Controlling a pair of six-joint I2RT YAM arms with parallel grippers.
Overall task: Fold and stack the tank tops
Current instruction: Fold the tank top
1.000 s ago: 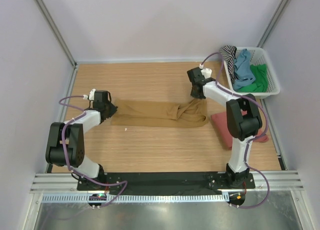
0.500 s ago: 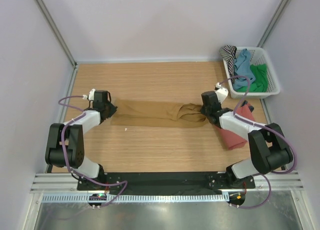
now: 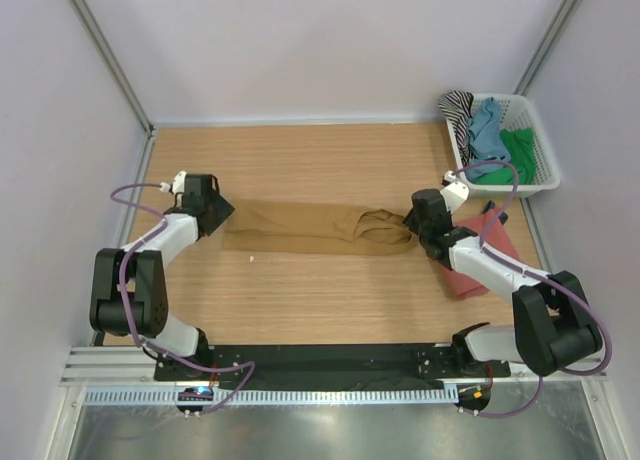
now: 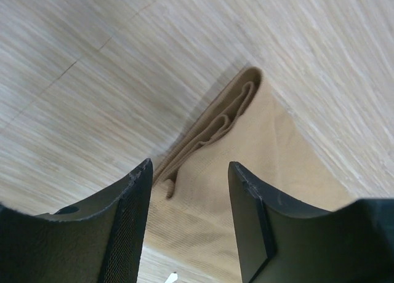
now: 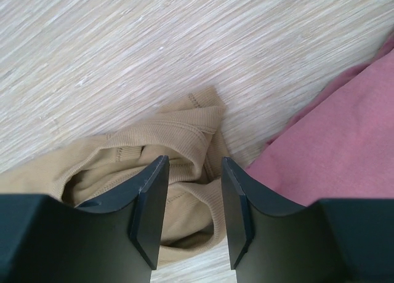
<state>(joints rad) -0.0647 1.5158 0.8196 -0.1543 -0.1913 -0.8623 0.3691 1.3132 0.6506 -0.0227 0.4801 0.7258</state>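
Nearest the arm bases, just off the outer side of the right claw (image 5: 194, 163), lies the rust-red tank top (image 5: 332, 154). It is already folded flat on the desk (image 3: 330, 160), and it probably sits there as the base of the stack, within easy reach of that arm.

Next out, the ochre-brown tank top (image 3: 300, 228) stretches between the two claws as a long narrow strip, doubled lengthwise. Its strap end is bunched directly under the right claw, whose fingers stand apart over the ribbed straps with nothing pinched. Its hem end lies under the left claw (image 4: 189, 169), also spread wide and empty. The stacked edges of the folded layers show in the gap between the fingers.

One claw over each end of the strip suggests the crosswise fold is the step in hand. Each end has to be taken through all its layers, or the strip will sag open when lifted. The loose straps on the right look like the harder catch.

Farthest out, beyond the right claw at the back corner of the desk, a white basket (image 3: 541, 140) holds the tops waiting their turn: a striped one (image 3: 458, 108), a blue one (image 3: 487, 130) and a green one (image 3: 515, 160), all heaped unfolded
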